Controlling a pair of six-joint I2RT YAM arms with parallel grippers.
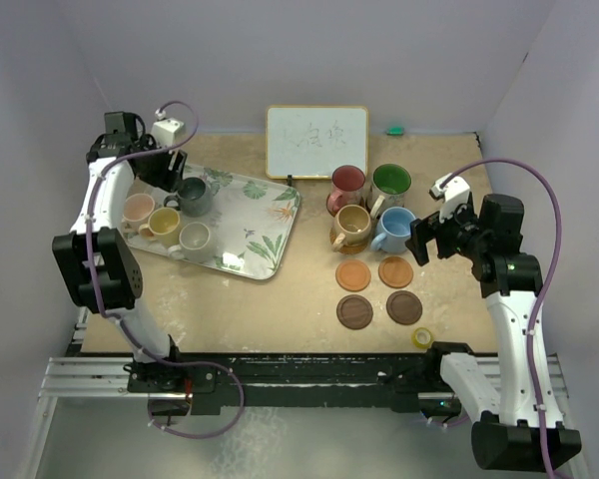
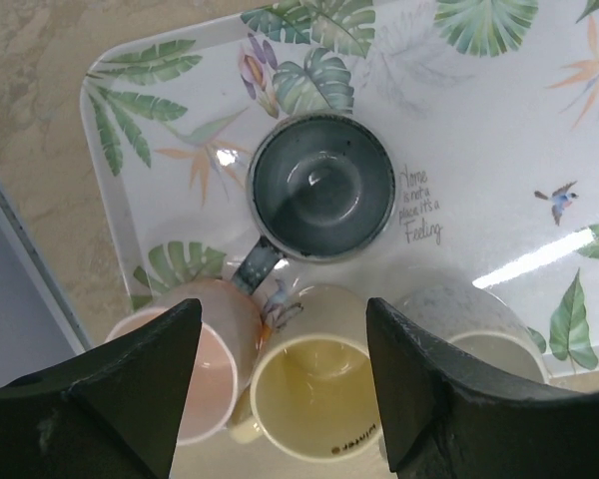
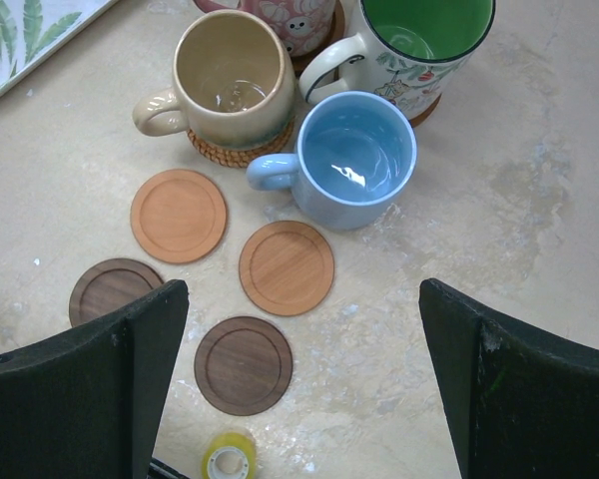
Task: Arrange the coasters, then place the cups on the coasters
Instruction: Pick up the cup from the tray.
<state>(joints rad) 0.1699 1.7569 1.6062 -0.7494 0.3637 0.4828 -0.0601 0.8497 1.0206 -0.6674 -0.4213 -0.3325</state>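
We judge the job about half done. Our left hand point(image 2: 280, 324) hangs over the tray point(image 2: 479, 120) with its fingers apart and nothing between them. The grey mug point(image 2: 321, 187) sits just ahead of its fingertips, and the pink mug point(image 2: 205, 369), yellow mug point(image 2: 314, 394) and white mug point(image 2: 479, 339) stand in a row right beneath them, none yet on a coaster. Our right hand point(image 3: 299, 299), fingers spread wide and empty, hovers over the other group. Ahead of it stand the tan mug point(image 3: 232, 65) on a woven coaster point(image 3: 230, 152), and the red mug point(image 3: 280, 20) and green mug point(image 3: 419, 30), each with a brown edge showing underneath. We cannot make out a coaster under the blue mug point(image 3: 357, 155), so it may sit on bare table. Directly below that hand lie the orange coasters point(image 3: 178, 215) and the dark coasters point(image 3: 243, 364), two of each, all free and apart from one another. What is left, as we read it, is carrying the four tray mugs across onto those four discs, with the grey one likely first.
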